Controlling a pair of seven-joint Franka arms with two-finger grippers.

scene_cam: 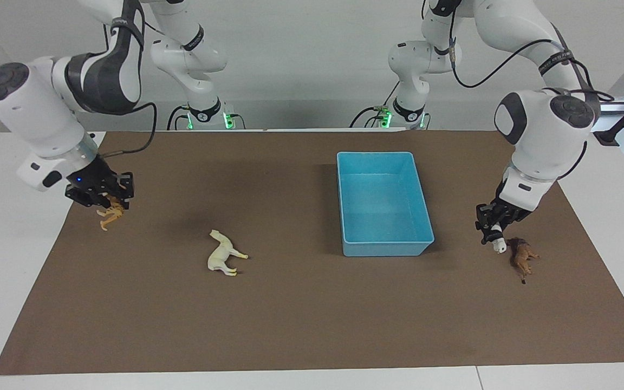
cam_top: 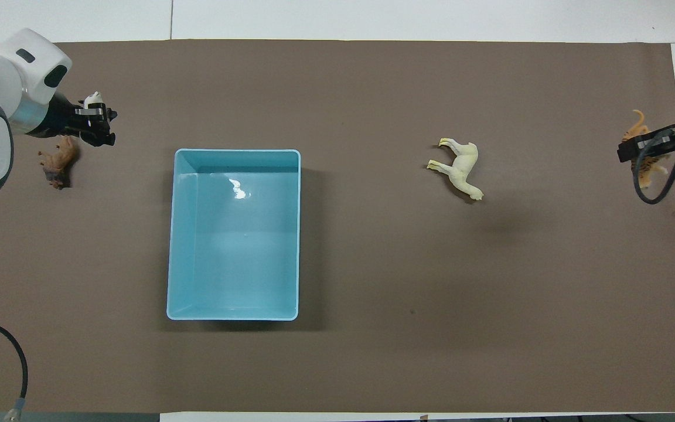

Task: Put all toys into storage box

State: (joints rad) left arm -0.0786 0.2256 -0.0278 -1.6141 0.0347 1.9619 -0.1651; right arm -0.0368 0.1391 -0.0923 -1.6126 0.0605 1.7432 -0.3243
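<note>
In the facing view, the right tool is seen clenched on the tiger and the left tool on the panda, at opposite ends of the storage box. In the overhead view, the horse is shown lying toward the right arm's end from the box, the lion toward the left arm's end. These stiff, light, probably slippery figurines are judged best gripped across the torso.

A big brown mat lies flat on a white table. The table shows at the mat's edges.
</note>
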